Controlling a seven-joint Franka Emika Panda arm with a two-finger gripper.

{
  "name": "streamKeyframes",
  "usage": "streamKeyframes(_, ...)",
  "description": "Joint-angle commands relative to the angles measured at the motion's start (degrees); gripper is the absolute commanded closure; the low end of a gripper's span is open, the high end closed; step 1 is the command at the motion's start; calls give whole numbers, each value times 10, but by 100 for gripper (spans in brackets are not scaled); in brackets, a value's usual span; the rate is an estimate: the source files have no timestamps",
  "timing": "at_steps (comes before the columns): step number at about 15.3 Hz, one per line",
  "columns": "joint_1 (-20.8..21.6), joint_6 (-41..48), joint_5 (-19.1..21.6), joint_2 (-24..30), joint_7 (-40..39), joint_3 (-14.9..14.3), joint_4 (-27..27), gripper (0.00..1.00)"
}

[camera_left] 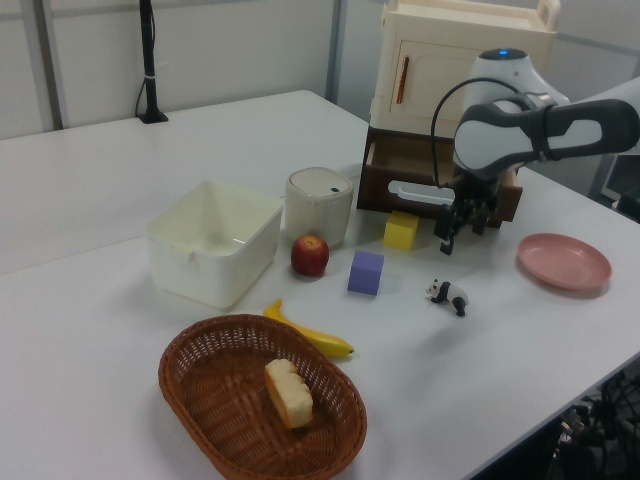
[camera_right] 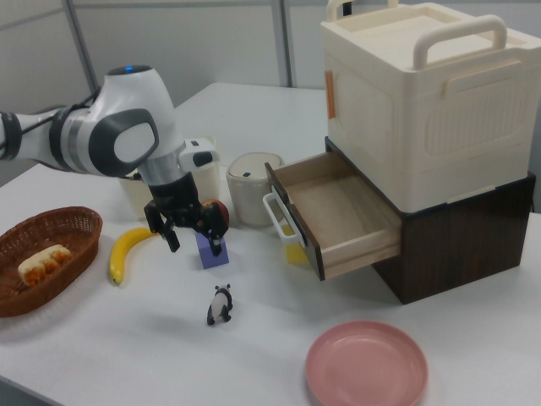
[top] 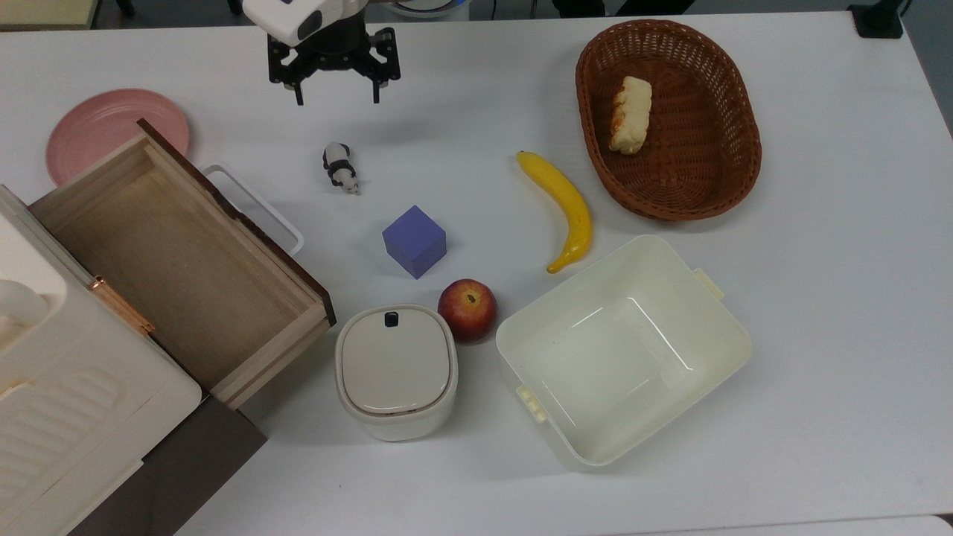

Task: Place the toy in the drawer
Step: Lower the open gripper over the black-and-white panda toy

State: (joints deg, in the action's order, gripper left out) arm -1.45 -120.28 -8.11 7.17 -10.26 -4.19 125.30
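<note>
Fingers (top: 336,91) of mine are spread wide with nothing between them, pointing down above the white counter (top: 819,298). In the top view they hang just above the toy (top: 340,167), apart from it; in the right view the toy (camera_right: 221,304) stands on the counter below and slightly to the right view's right of my fingers (camera_right: 193,238). In the left view my fingers (camera_left: 458,226) sit up and slightly to the left view's right of the toy (camera_left: 448,295).

The toy, a small black-and-white panda, is on the counter between the purple cube (top: 415,241) and the pink plate (top: 104,130), near the drawer's white loop handle (top: 257,205) but not touching it. The drawer (top: 171,260) is pulled out of the dark brown cabinet (camera_right: 461,233), its light-wood inside bare as far as the top view lets me see. A cream case (camera_right: 423,93) sits on top of the cabinet.

Beyond the cube lie a red apple (top: 467,310), a lidded white container (top: 395,370), a cream tub (top: 622,350), a yellow banana (top: 566,208) and a brown wicker basket (top: 707,171) holding a piece of bread (top: 631,114). A yellow block (camera_left: 401,230) rests beside the drawer front in the left view.
</note>
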Motion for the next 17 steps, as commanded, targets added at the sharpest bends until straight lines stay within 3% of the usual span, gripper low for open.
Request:
streamKeyframes(1,-1,-22,-22,-11,-5,-5,22,0)
streamKeyframes(17,-3,-79,-71,-142,0,-5,-2,0)
